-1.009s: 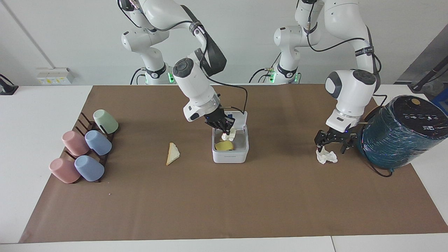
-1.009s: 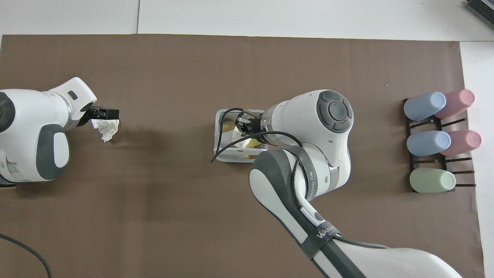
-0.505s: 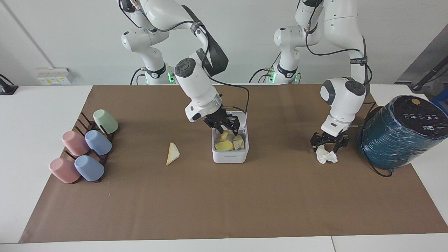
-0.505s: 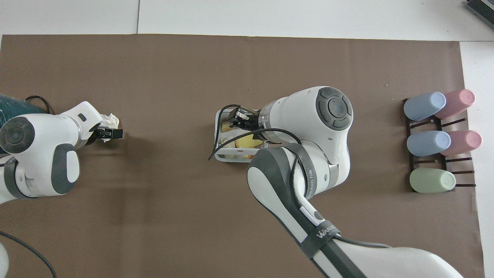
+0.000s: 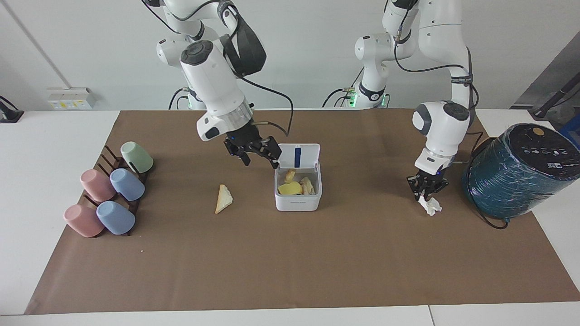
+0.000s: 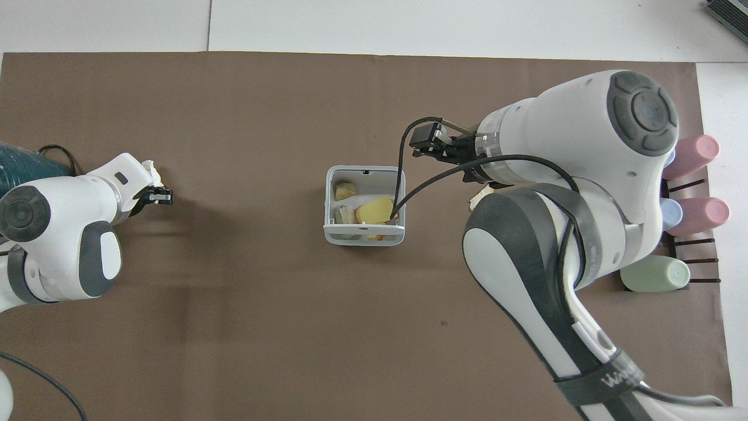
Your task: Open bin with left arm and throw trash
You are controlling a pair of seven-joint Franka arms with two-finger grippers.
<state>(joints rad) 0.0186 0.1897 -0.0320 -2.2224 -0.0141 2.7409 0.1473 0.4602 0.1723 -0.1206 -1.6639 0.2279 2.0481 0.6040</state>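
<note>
The white bin [image 5: 297,201] stands mid-table with its lid [image 5: 297,156] up; it also shows in the overhead view [image 6: 327,231]. Yellow scraps [image 5: 290,188] and a paper wad [image 5: 308,184] lie inside. My right gripper [image 5: 257,156] is open and empty, raised beside the lid, toward the tan wedge [image 5: 223,198]. In the overhead view the right gripper [image 6: 425,145] shows and the arm hides most of the wedge [image 6: 476,202]. My left gripper [image 5: 425,189] points down, shut on the top of the other paper wad [image 5: 431,206], which touches the mat.
A teal-wrapped cylinder [image 5: 521,170] with a cable stands close beside the left gripper at the left arm's end. A rack of pastel cups [image 5: 108,194] lies at the right arm's end. The brown mat [image 5: 290,262] covers the table.
My right gripper let a wad go into the bin, then rose out and moved toward the wedge. My left gripper moved down and closed on the other wad.
</note>
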